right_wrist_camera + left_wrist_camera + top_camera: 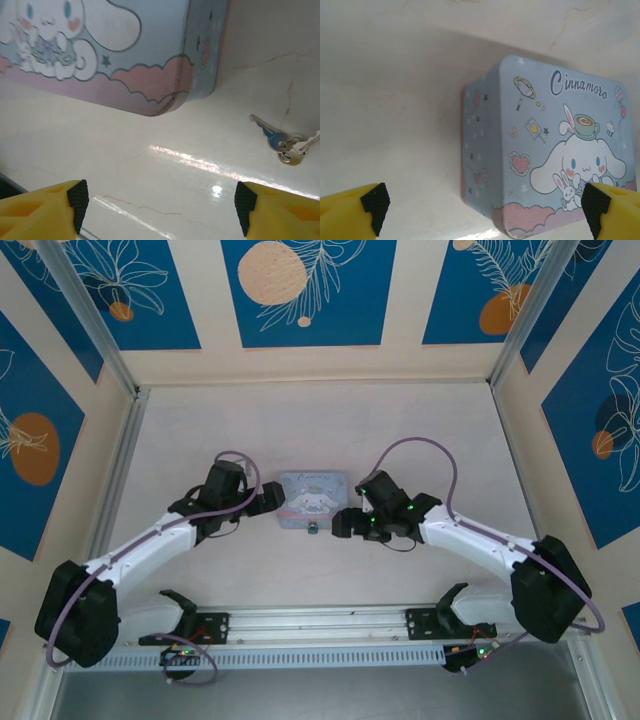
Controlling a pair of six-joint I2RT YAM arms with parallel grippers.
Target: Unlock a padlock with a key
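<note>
The pastel blue, cartoon-printed metal tin box [313,495] sat on the pale marbled table [300,430] between the two arms. The tiny dark bluish-grey padlock [313,529] was at the middle of its near edge, too small in the top view to tell whether the shackle was closed.

The left gripper [485,212] hovered just beside the tin box's left end, its yellow fingers [350,212] with black pads spread wide and nothing between them. It looked placed to brace the box, so the padlock would not slide when worked on.

The right gripper [160,212] was likewise spread and empty, low over bare table near the box's corner. The small silvery key with a blue head [270,134] lay flat on the table just past that corner, joined by a metal ring [287,156] to a second key. It lay apart from the box and off to one side of the fingers' span, not yet picked up. That arm seemed to be there for the key, and would need shifting sideways to straddle it.

On the lid, dark script read "Cinnamoro" above a white long-eared cartoon figure. No other writing was legible.
</note>
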